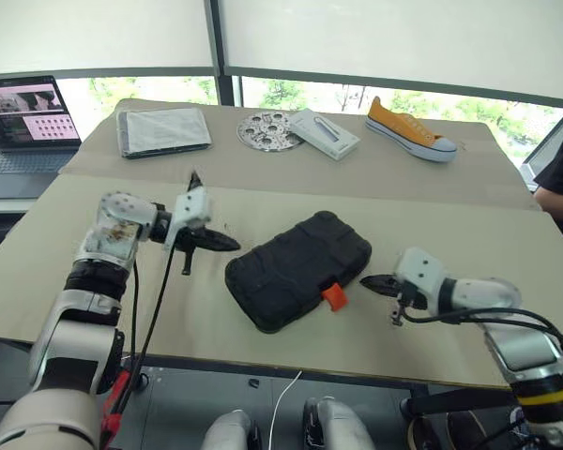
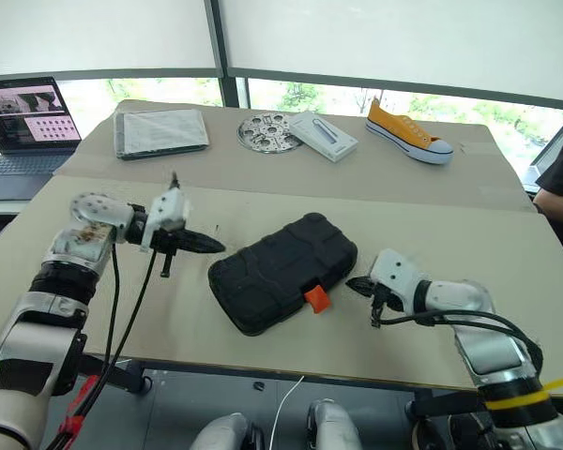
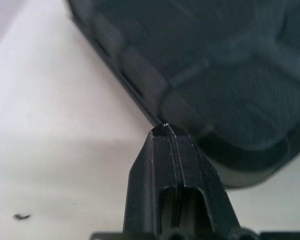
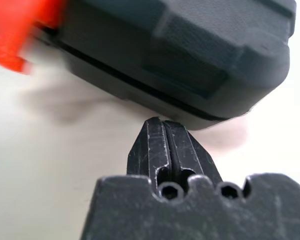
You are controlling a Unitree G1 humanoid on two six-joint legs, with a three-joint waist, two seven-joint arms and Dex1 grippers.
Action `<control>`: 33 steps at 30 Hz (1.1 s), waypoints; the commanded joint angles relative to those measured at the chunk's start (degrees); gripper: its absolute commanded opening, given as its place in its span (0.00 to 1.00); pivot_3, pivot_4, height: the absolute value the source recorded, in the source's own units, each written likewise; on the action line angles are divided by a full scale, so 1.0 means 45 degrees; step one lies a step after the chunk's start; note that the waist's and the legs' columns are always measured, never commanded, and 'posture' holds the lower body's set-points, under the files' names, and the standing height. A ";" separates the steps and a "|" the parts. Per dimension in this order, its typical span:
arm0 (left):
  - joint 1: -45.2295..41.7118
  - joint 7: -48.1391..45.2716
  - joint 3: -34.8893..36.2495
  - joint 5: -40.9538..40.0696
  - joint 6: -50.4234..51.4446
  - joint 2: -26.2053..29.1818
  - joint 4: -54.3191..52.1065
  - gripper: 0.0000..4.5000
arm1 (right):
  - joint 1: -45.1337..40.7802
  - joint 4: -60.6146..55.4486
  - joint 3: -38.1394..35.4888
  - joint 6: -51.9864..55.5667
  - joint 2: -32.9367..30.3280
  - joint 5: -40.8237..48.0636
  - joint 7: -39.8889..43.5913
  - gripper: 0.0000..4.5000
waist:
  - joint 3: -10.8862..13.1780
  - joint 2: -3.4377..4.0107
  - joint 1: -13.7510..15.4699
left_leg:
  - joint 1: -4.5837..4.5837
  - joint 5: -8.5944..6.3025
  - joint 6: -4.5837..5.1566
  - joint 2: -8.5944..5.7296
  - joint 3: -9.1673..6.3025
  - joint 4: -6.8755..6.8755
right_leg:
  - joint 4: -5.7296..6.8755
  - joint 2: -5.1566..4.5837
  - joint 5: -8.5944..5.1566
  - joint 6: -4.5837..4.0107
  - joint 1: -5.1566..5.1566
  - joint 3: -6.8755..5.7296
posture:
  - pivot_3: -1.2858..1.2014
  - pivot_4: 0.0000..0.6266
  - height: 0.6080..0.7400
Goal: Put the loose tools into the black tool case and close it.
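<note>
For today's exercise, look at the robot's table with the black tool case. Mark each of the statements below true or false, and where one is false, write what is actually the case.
1. The black tool case lies shut on the table. True.
2. The latch on the case is blue. False: it is orange.
3. Both grippers have their fingers shut, the left gripper on one side of the case and the right gripper on the other. True.
4. The right gripper holds a screwdriver. False: its fingers are pressed together with nothing between them.
5. A yellow shoe sits at the far side of the table. True.
6. The laptop is closed. False: it is open, screen lit.
</note>
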 commanded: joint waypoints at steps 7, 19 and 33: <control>0.1519 -0.0013 -0.2370 0.0945 -0.0078 -0.0798 -0.3934 0.00 | 0.0651 -0.3525 -0.0307 0.2340 0.0181 0.2269 -0.0228 0.01 | -0.0027 0.0042 0.0030 | 0.0068 -0.0002 0.0002 -0.0011 0.0004 0.0000 | 0.0021 0.0011 -0.0013 0.0022 0.0027 0.0080 | 0.52 0.24 0.94; 0.1912 0.0673 -0.2967 0.1656 -0.1665 -0.0986 -0.3221 0.00 | 0.0052 -0.1582 0.2009 0.1558 0.0925 0.0103 -0.1168 0.01 | -0.0088 0.0065 0.0160 | 0.0117 -0.0003 0.0044 -0.0008 0.0012 0.0003 | 0.0030 0.0009 -0.0009 0.0028 0.0053 0.0134 | 0.52 0.24 0.94; 0.1503 0.0963 -0.2888 0.1656 -0.1966 -0.1126 -0.2868 0.00 | 0.0748 -0.3755 -0.0406 0.3144 0.0349 0.3306 0.0126 0.01 | -0.0088 0.0066 0.0187 | 0.0101 -0.0006 0.0053 -0.0008 0.0011 0.0002 | 0.0022 0.0011 -0.0008 0.0026 0.0041 0.0130 | 0.52 0.24 0.94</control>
